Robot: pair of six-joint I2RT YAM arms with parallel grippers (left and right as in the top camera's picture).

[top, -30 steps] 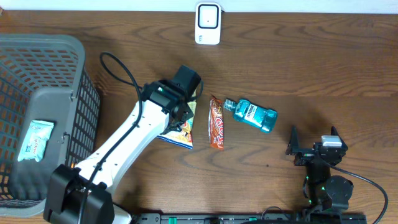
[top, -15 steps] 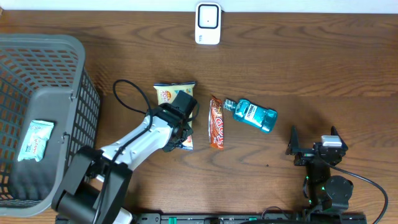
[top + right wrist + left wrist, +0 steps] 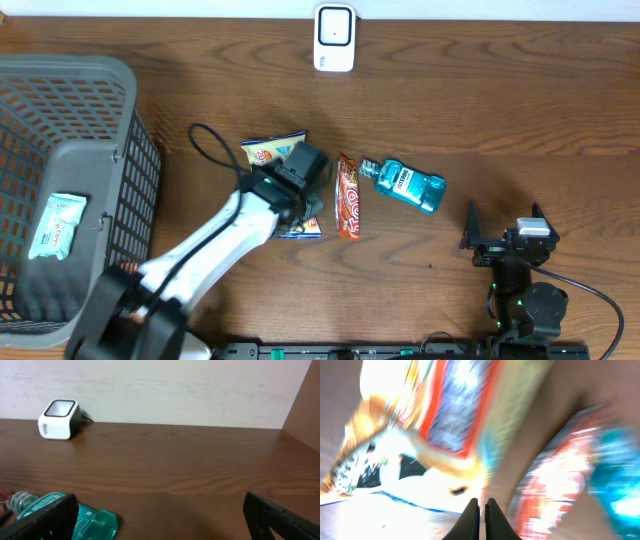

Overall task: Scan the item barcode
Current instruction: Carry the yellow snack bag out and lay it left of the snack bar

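A yellow and blue chip bag (image 3: 268, 150) lies flat at mid-table. My left gripper (image 3: 312, 200) hangs over its right part, shut, with nothing visible between the tips. In the blurred left wrist view, the shut left gripper (image 3: 483, 502) points past the bag (image 3: 445, 420) toward an orange snack wrapper (image 3: 555, 485). That wrapper (image 3: 348, 198) lies next to a teal mouthwash bottle (image 3: 405, 185). The white scanner (image 3: 334, 38) stands at the far edge. My right gripper (image 3: 505, 222) rests open at the front right, apart from everything; in its own view the right gripper (image 3: 162, 520) frames bare table.
A grey mesh basket (image 3: 100, 90) fills the left side, with a white packet (image 3: 55, 225) inside. From the right wrist, the scanner (image 3: 59, 419) stands by the wall and the bottle (image 3: 95, 522) lies at the lower left.
My left arm has drawn back toward the front, uncovering the chip bag's top. The bag has shifted and turned a little. The right arm has not moved.
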